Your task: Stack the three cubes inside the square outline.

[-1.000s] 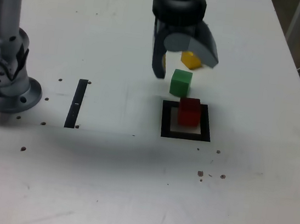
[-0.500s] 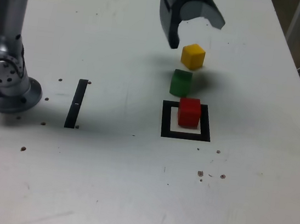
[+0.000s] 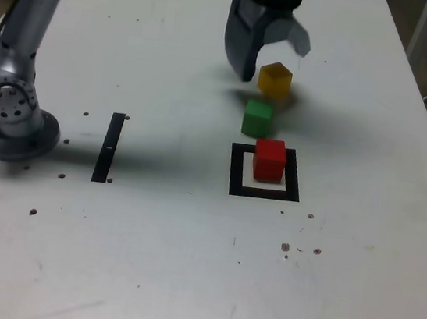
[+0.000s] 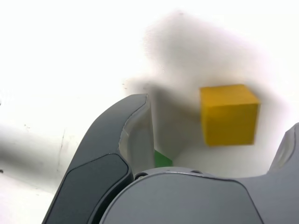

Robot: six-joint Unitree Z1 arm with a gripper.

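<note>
- Gripper [image 3: 270, 57]: dark grey, hanging over the far part of the table; jaws spread wide apart and holding nothing. One jaw tip hangs just beside the yellow cube on the exterior view's left, the other stands above and behind that cube.
- Yellow cube [image 3: 274, 79]: sits on the table, farthest of the three blocks from the exterior camera. In the wrist view [image 4: 229, 115] it lies between the two jaws, touching neither.
- Green cube [image 3: 257, 119]: on the table, just in front of the yellow cube and just behind the outline, outside it. Only a sliver of green [image 4: 162, 158] shows in the wrist view, past the gripper body.
- Red cube [image 3: 269, 160]: standing inside the square outline, on its white centre, toward the far edge. Nothing rests on top of it.
- Square outline [image 3: 235, 180]: thick black frame lying flat on the table, right of centre in the exterior view.
- Black strip [image 3: 109, 147]: thin, straight, flat on the table, well apart from the outline on the exterior view's left.
- Arm base [image 3: 8, 113]: silver-grey, mounted at the table's edge on the exterior view's left.
- Table [image 3: 184, 266]: white, with small dark specks scattered across it.
</note>
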